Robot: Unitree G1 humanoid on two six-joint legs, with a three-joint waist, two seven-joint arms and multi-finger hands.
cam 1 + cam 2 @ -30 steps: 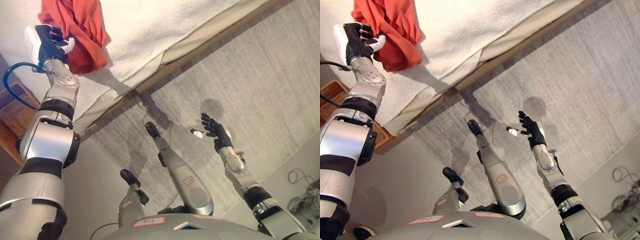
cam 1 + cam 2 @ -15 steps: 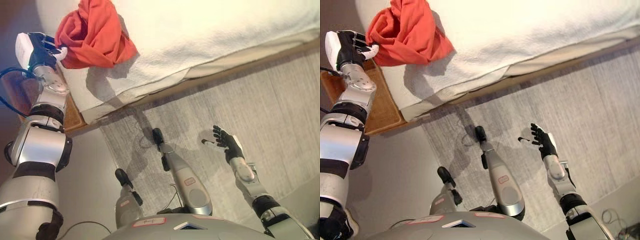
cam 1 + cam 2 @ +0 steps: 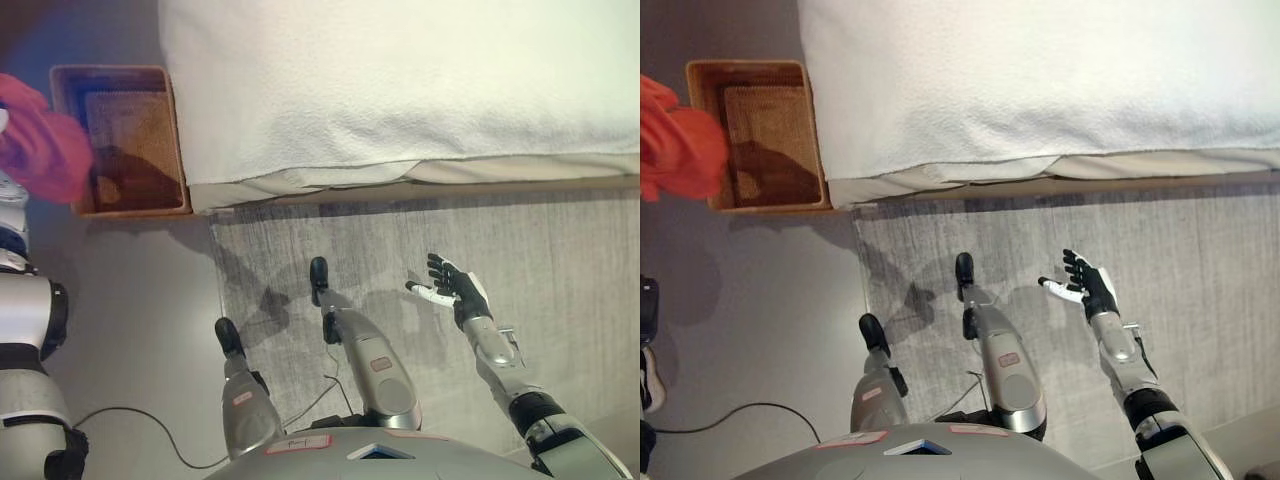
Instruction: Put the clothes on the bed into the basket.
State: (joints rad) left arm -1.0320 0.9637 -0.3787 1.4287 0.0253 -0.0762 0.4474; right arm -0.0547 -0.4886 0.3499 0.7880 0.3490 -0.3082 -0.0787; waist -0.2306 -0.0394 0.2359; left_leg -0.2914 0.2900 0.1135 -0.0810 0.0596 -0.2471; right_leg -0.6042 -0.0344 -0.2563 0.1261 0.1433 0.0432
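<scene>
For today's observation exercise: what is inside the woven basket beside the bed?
The basket shows only its bare woven floor and a shadow; no clothes lie in it. The red garment hangs over its left rim, covering that edge.

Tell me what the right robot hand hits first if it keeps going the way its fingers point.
The right robot hand is open over the rug, fingers aimed toward the bed. Nothing stands between them, so it would probably meet the bed's edge first, though the hand's height is unclear.
</scene>
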